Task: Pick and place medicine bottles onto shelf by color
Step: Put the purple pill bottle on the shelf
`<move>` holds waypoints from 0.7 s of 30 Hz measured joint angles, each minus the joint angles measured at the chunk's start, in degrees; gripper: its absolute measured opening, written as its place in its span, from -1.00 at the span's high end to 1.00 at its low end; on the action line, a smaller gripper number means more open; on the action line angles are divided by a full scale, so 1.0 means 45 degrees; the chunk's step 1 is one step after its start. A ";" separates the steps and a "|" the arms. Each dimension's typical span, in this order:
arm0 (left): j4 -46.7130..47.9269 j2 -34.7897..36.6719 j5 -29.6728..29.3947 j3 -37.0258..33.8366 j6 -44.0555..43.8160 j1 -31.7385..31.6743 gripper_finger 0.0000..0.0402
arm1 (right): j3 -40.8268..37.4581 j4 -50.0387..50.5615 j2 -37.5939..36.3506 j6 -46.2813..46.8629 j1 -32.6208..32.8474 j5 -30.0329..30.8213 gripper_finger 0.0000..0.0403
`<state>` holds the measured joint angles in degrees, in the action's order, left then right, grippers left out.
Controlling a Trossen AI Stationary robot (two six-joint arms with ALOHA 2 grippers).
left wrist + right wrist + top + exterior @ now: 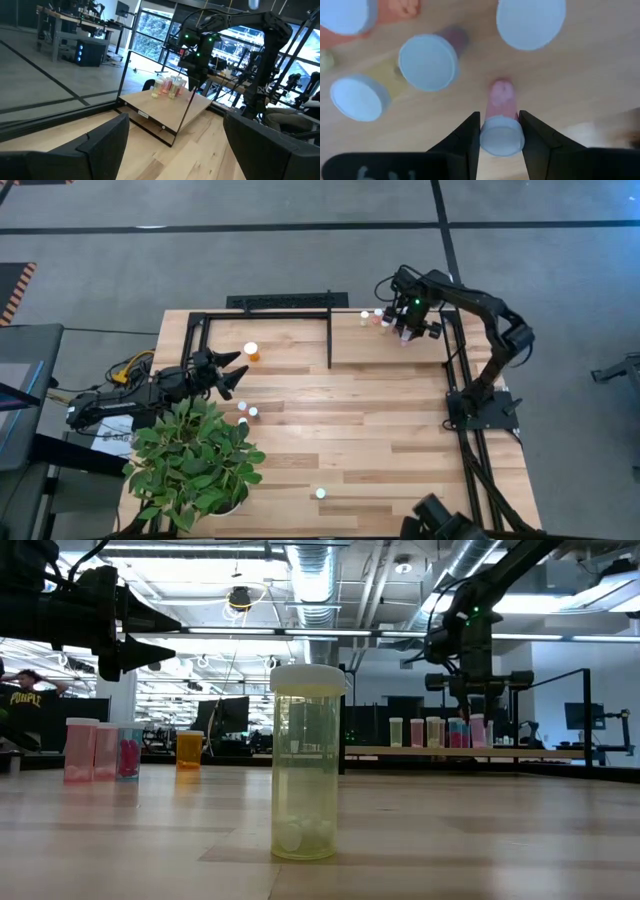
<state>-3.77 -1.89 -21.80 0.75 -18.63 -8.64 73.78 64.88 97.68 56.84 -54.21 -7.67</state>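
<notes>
On the left side of the table (pixel 350 430) you see the left arm lying low beside the potted plant (pixel 195 460), its left gripper (pixel 237 372) spread wide and holding nothing, pointing toward a larger orange bottle (pixel 251 352) that stands on the table top just beyond its fingertips. Near the plant you find three small white-capped vials (pixel 248 410) standing close together on the striped planks, and farther toward the front edge a single greenish vial (pixel 320 493) stands alone; from table height that one fills the middle of your view as a pale yellow-green vial with a white cap, upright. Move your eye right to the shelf, past the black bar (pixel 329 340) at its left end, and you reach a cluster of vials (pixel 374 317) at the far right section. Over that cluster hangs the right gripper (pixel 407 332), pointing straight down. From its wrist camera you see its two dark fingers (pixel 465 142) narrowed on the white cap of a pink vial (pixel 501 130), one finger on each side and touching it. Around that vial you count four other white caps (pixel 427 62), standing apart from it on the pale board.
</notes>
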 joint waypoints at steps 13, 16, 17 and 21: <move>0.0002 0.0002 0.0005 -0.0005 0.0000 -0.0003 -0.55 | -0.0015 -0.0341 0.0015 -0.0787 -0.0498 -0.0045 0.35; 0.0001 0.0003 0.0005 -0.0005 0.0000 -0.0005 -0.55 | -0.0019 -0.0340 0.0015 -0.0787 -0.0493 -0.0032 0.35; 0.0003 0.0000 0.0005 -0.0005 0.0000 -0.0003 -0.55 | -0.0019 -0.0340 0.0011 -0.0788 -0.0482 -0.0023 0.33; 0.0004 0.0001 0.0004 -0.0003 0.0000 -0.0005 -0.55 | -0.0058 -0.0331 0.0042 -0.0791 -0.0459 0.0129 0.19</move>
<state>-3.75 -1.89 -21.79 0.74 -18.63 -8.67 73.52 63.39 97.87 53.28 -56.27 -7.09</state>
